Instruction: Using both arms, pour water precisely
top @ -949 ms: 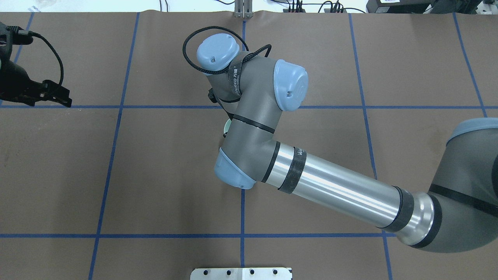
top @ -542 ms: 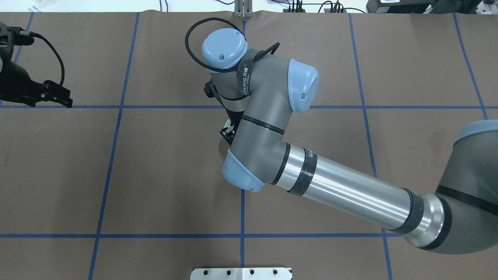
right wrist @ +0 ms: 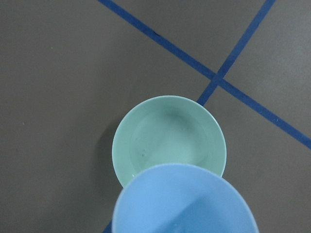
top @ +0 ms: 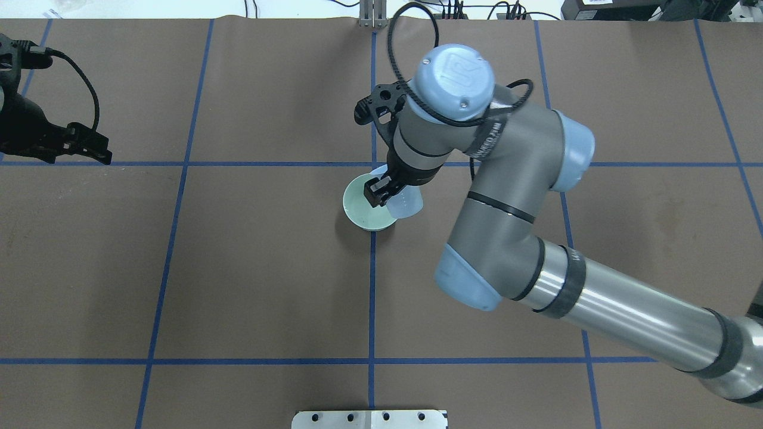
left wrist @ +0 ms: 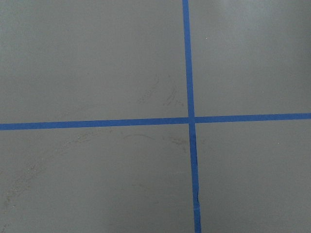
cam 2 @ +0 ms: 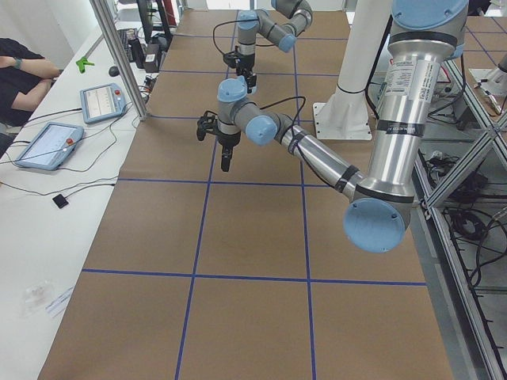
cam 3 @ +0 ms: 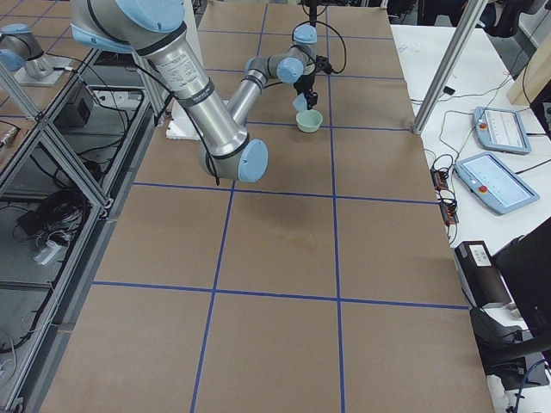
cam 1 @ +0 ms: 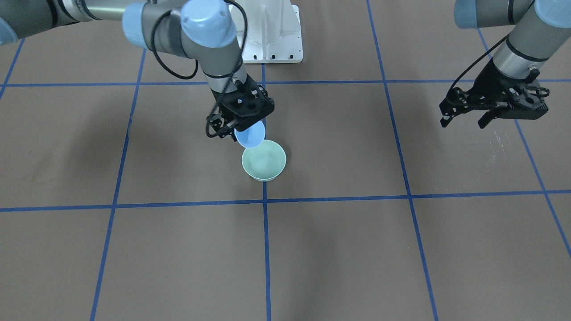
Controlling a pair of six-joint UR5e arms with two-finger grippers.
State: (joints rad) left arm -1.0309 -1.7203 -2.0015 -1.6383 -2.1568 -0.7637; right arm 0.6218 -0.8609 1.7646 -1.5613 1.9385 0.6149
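My right gripper [cam 1: 241,121] is shut on a light blue cup [cam 1: 250,133] and holds it tilted, mouth down, over the rim of a mint green bowl [cam 1: 264,161] that stands on the brown table. In the overhead view the cup [top: 406,204] overlaps the bowl's [top: 362,208] right side, under the right gripper [top: 386,189]. The right wrist view shows the cup's lip [right wrist: 184,201] just above the bowl [right wrist: 167,138]. My left gripper [cam 1: 464,119] hangs open and empty far off to the side; in the overhead view it [top: 89,149] sits at the left edge.
The white pedestal [cam 1: 273,38] stands behind the bowl. Blue tape lines [top: 372,298] grid the brown table cover. An aluminium post [cam 2: 119,55] and operator tablets [cam 2: 101,101] stand on the white bench beyond the table's far edge.
The right arm's wrist has swung right and turned, so the bowl and the tilted blue cup now show from above. The left gripper has not moved.
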